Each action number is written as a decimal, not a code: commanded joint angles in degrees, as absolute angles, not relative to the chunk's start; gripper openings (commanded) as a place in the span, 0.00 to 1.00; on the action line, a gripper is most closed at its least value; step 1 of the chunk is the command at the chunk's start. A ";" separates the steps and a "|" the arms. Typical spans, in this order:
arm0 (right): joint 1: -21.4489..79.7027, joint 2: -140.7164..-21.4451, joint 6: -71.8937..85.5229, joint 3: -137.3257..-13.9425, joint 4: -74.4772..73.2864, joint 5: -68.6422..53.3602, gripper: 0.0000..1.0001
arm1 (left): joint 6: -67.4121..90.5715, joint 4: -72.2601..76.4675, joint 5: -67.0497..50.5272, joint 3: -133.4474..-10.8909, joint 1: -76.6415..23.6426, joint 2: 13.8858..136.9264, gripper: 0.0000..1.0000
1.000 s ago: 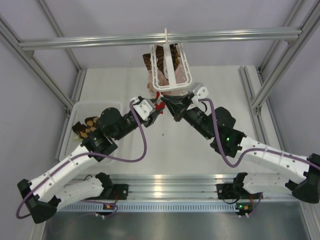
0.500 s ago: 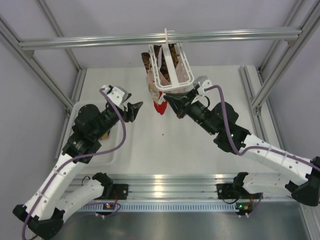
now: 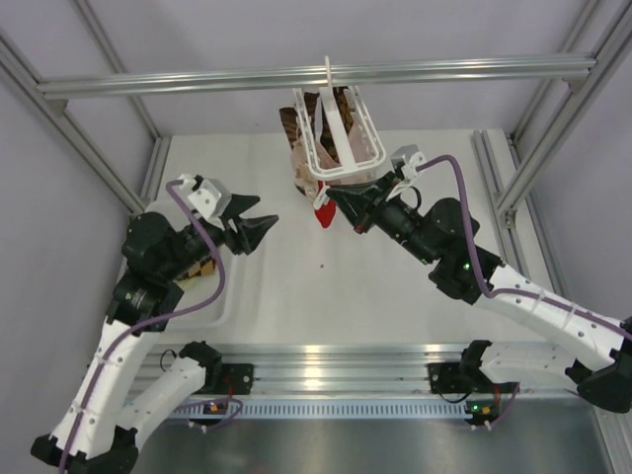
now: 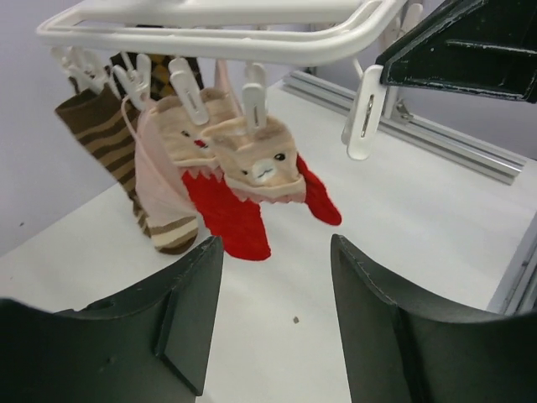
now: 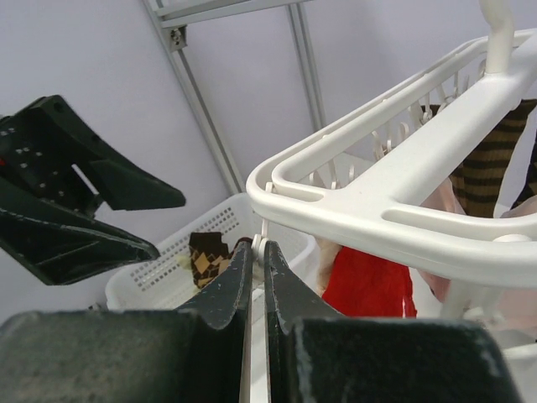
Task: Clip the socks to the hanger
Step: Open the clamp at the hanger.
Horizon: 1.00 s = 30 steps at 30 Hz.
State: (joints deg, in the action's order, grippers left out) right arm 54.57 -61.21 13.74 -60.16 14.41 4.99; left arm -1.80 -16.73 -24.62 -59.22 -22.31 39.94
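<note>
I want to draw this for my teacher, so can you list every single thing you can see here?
hanger: one, white, hooked on the metal bar at the back
clips: several, white, dangling under the hanger
red sock: at least one, red, clipped to the hanger
pale pink socks: two, it seems, with little faces, clipped in front of the red one
striped sock: at least one, brown and tan, clipped behind the others
checked sock: one showing, brown and tan, in the basket
basket: one, white, left side of the table
table: one, white
left gripper: black, open, empty, facing the socks
right gripper: black, shut on one clip at the hanger's edge
</note>
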 commanded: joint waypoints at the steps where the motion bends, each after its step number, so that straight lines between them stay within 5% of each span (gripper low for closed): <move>1: 53.88 -61.08 15.21 -63.63 14.50 3.34 0.00 | -1.58 -6.43 -32.52 -62.04 -22.94 46.13 0.59; 23: 53.52 -61.52 15.99 -64.42 13.89 2.02 0.00 | -6.15 2.99 -23.38 -66.62 -37.88 58.97 0.54; 30: 53.44 -61.79 16.43 -64.60 14.24 2.11 0.00 | -6.94 3.60 -22.68 -67.41 -39.20 60.47 0.38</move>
